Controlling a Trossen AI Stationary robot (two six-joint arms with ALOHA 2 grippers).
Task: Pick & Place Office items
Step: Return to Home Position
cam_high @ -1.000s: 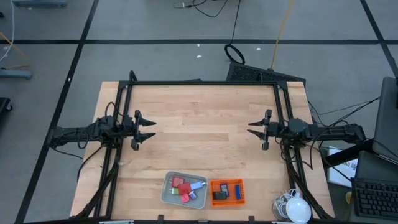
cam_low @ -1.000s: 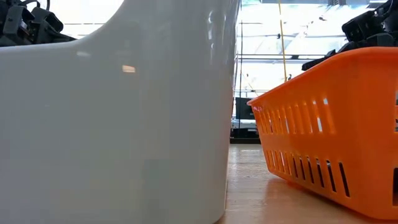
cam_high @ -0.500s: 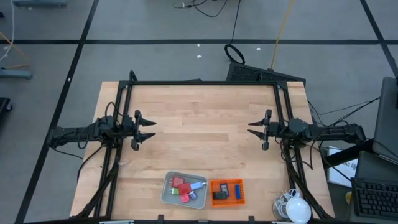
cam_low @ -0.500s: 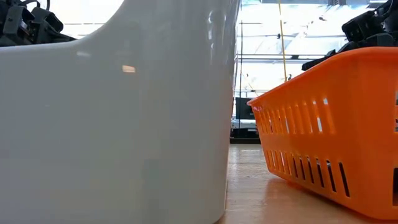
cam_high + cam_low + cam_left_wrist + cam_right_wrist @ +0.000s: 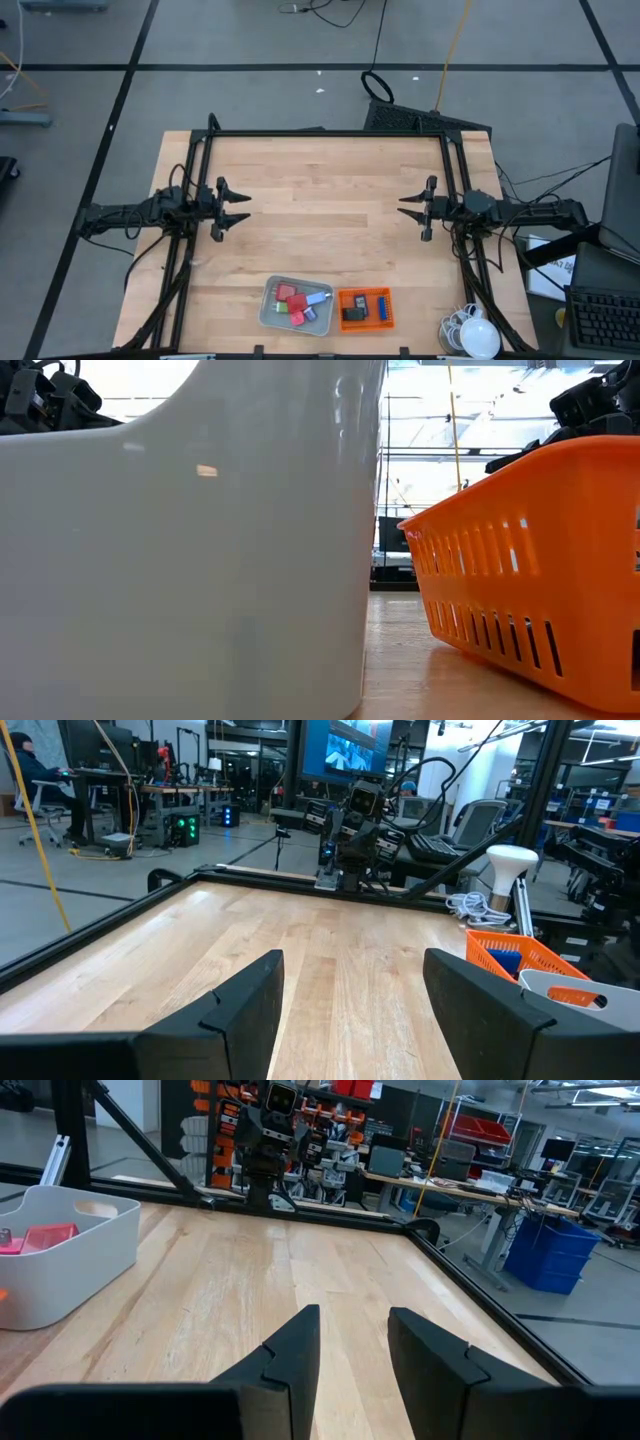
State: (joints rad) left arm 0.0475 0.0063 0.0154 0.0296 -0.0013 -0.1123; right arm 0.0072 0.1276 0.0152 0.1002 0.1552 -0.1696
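Nothing has moved since a second ago: the office items (image 5: 293,297) lie in the grey tray (image 5: 267,311) and, just beside it, the orange mesh basket (image 5: 365,325). The left gripper (image 5: 240,209) and right gripper (image 5: 405,208) hover well apart over the table (image 5: 320,190), fingers spread, empty.

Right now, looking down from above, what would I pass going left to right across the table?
First the left tool, then the grey tray, then the orange basket, then the right tool.
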